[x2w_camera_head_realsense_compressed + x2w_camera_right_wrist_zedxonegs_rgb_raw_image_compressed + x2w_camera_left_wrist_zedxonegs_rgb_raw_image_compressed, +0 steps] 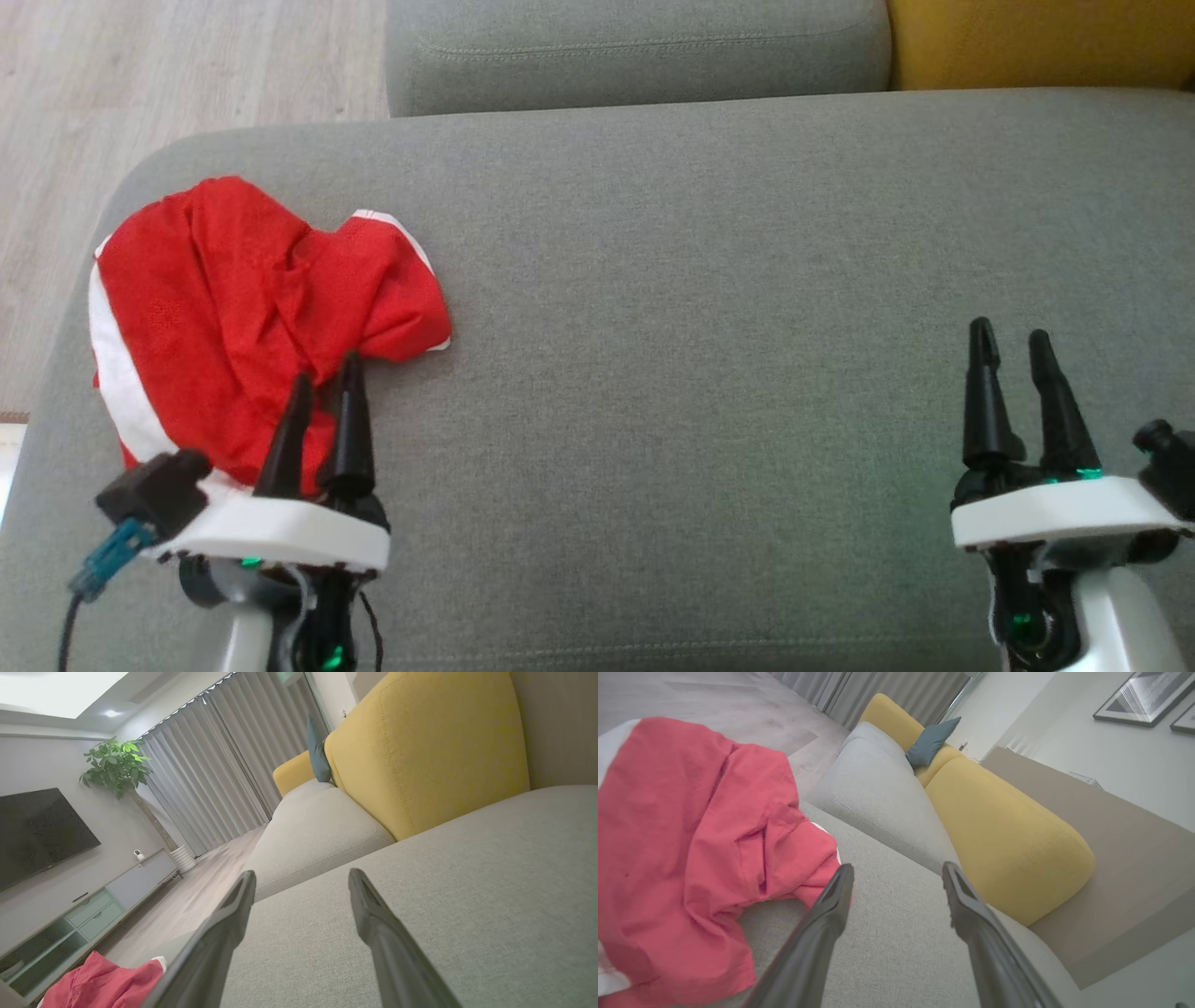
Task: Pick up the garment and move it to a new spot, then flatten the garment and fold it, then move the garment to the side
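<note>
Count from my cams:
- 1 garment (252, 327), red with white trim
- 2 grippers: my left gripper (328, 369) and my right gripper (1009, 332). 2 dark fingers (985, 401) each, 4 total
- 2 grey seat cushions: near seat cushion (728, 327), far seat cushion (635, 47)
- 2 yellow back cushions: near back cushion (1008, 835), far back cushion (887, 714)
- 1 teal pillow (930, 742)
- 2 on the wall: upper framed picture (1143, 695), lower framed picture (1184, 721)
- 1 TV (37, 830)
- 1 cabinet (93, 900)
- 1 potted plant (114, 765)
- 1 white gadget (138, 855) on the cabinet
</note>
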Available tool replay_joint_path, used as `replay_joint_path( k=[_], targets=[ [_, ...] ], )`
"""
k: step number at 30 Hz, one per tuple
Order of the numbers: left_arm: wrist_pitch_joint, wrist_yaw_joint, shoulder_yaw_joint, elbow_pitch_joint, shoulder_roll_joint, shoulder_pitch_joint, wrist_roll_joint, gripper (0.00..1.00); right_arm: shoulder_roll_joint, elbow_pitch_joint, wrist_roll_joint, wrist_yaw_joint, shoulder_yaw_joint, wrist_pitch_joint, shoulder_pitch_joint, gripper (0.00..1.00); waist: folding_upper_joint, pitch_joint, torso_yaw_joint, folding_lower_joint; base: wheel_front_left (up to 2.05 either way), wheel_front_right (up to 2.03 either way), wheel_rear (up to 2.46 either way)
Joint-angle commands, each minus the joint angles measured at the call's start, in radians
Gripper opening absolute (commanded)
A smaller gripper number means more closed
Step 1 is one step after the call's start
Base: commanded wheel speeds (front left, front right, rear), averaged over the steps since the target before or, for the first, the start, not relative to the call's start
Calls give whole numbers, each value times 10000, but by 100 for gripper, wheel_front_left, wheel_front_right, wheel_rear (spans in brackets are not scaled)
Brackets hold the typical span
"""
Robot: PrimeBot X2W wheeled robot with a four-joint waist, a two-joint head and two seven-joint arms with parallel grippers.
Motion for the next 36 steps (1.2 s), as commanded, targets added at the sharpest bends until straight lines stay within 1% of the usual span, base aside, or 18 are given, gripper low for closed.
replay_joint_path(
  k=[1,5,11,16,20,21,28,33,36],
  targets=[
    [-119,66,47,-493,165,-627,435,100,-68,-468,-409,46,225,-171,-472,100,0,3,-18,0,0,0,0],
    [-236,303,-322,-633,328,-687,1195,100,-71,-555,-930,49,327,-289,-414,100,0,21,-78,0,0,0,0],
    [-411,883,-884,-863,677,-813,2170,100,-74,-677,-1779,53,477,-466,-396,100,0,52,-200,0,0,0,0],
    [-558,1385,-1363,-1031,951,-938,2774,100,-77,-810,-2475,56,597,-613,-400,100,0,69,-285,0,0,0,0],
    [-675,1676,-1891,-978,1223,-1022,3326,100,-79,-901,-3098,58,703,-731,-400,100,0,57,-332,0,0,0,0],
    [-733,1808,-2146,-928,1317,-1058,3537,100,-81,-935,-3435,60,753,-790,-391,100,0,48,-343,0,0,0,0],
    [-938,2380,-2904,-858,1697,-1270,4460,100,-85,-1100,-4564,64,883,-997,-389,100,0,36,-374,0,0,0,0],
    [-1084,2949,-3268,-1125,1843,-1417,4933,100,-88,-1265,-4906,67,937,-1145,-382,100,0,60,-372,0,0,0,0],
    [-1171,3135,-3204,-1391,1718,-1368,4765,100,-89,-1258,-4551,69,874,-1232,-336,100,0,79,-348,0,0,0,0]
  ],
)
